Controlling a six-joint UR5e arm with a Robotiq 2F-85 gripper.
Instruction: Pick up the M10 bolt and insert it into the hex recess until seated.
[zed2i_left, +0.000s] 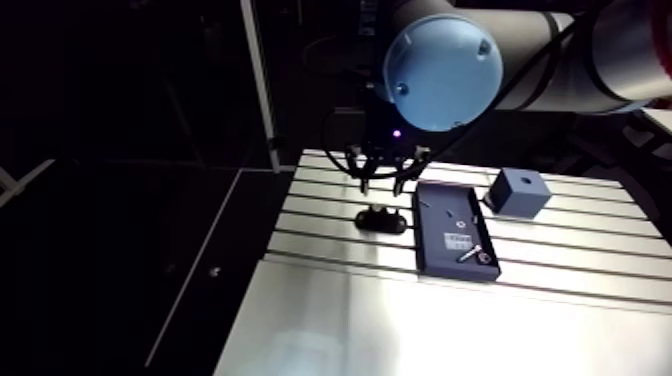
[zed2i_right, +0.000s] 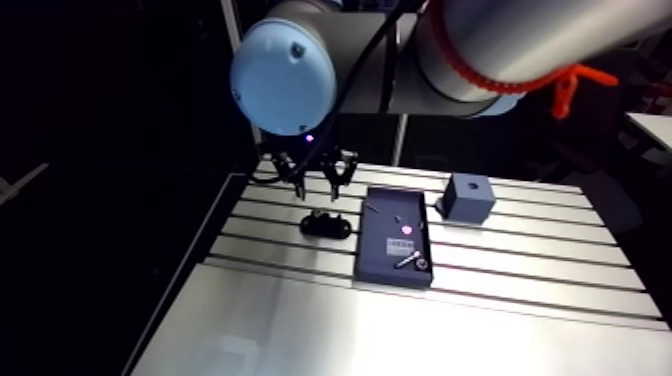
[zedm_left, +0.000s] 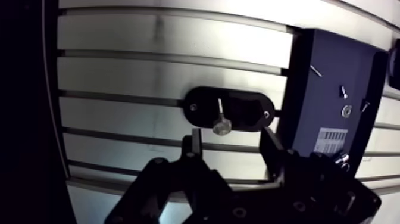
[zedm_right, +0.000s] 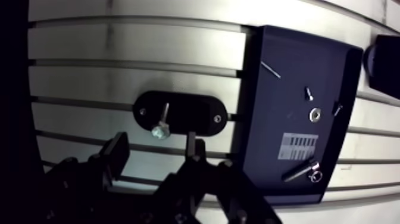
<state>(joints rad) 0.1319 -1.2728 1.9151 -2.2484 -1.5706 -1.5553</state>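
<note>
Your fingers (zedm_left: 272, 154) stand wide and empty. The bolt (zedm_left: 221, 119) stands upright in the black plate (zedm_left: 250, 113) just ahead, off-centre between them; closing now could knock it aside.

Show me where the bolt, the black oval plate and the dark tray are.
bolt (zedm_left: 222, 125), wrist view, on its head.
black oval plate (zedm_left: 245, 110), wrist view, on its top face.
dark tray (zedm_left: 321, 95), wrist view, on a bare part of its floor.
</note>
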